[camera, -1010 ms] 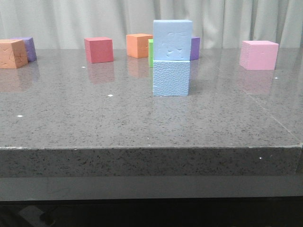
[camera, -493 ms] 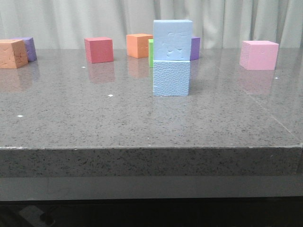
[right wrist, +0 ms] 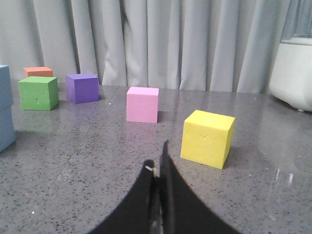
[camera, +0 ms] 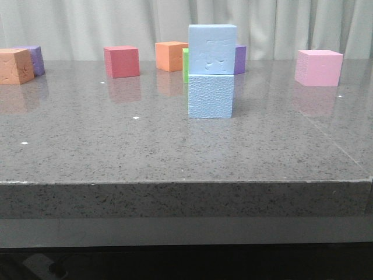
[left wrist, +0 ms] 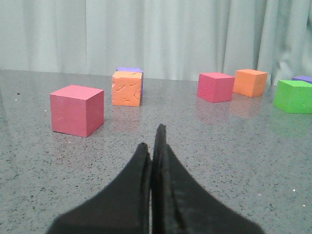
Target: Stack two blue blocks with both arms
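In the front view one pale blue block (camera: pixel 213 49) sits squarely on top of the other blue block (camera: pixel 210 96) at the table's middle. The stack's edge also shows in the right wrist view (right wrist: pixel 5 114). Neither gripper shows in the front view. My left gripper (left wrist: pixel 151 139) is shut and empty, low over the table, apart from the cubes ahead of it. My right gripper (right wrist: pixel 157 155) is shut and empty, with the stack far off to its side.
The front view shows an orange cube (camera: pixel 15 66), a purple cube (camera: pixel 35 59), a red cube (camera: pixel 122 61), an orange cube (camera: pixel 171 56), a green cube (camera: pixel 185 65), a purple cube (camera: pixel 239 59) and a pink cube (camera: pixel 318 67). A yellow cube (right wrist: pixel 207 138) lies near the right gripper. A pink-red cube (left wrist: pixel 77 110) lies near the left gripper.
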### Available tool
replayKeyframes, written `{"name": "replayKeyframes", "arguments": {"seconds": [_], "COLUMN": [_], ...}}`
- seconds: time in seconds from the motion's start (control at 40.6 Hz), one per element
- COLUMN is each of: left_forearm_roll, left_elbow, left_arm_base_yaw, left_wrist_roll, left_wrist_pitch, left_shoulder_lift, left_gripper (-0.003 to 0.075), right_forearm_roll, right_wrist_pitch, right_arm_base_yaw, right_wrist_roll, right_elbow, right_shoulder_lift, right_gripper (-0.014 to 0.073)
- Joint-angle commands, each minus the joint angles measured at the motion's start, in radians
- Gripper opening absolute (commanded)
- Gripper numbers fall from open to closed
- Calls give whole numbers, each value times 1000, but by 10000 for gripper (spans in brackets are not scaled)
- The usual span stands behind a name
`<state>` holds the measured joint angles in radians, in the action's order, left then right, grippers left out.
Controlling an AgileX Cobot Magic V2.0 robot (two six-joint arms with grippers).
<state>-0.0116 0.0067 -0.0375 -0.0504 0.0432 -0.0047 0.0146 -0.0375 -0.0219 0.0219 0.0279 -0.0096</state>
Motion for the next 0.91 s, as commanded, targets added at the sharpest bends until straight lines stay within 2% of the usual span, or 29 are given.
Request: {"name": "replayKeyframes", "arguments": {"seconds": [0.0,0.419,0.887], "left_forearm_roll": [-10,-10,-10], "left_elbow": [3,3,3], "left_arm_base_yaw": [1,1,1], "left_wrist_roll": [-1,-1,-1], "left_wrist_pitch": [-84,-84,-84], "left_shoulder_lift": [-18,-18,-18], "left_gripper": [-20,-20,-20], "right_forearm_roll": [-46,-72,-72], "right_wrist_pitch": [-77,-8,-11], "right_arm_base_yaw": [-8,-8,-8], "right_wrist_roll": [-4,-4,-4], "right_elbow": [-7,-7,-7], "right_shoulder_lift": [-18,-18,-18], "right_gripper": [-67,-67,-67]}}
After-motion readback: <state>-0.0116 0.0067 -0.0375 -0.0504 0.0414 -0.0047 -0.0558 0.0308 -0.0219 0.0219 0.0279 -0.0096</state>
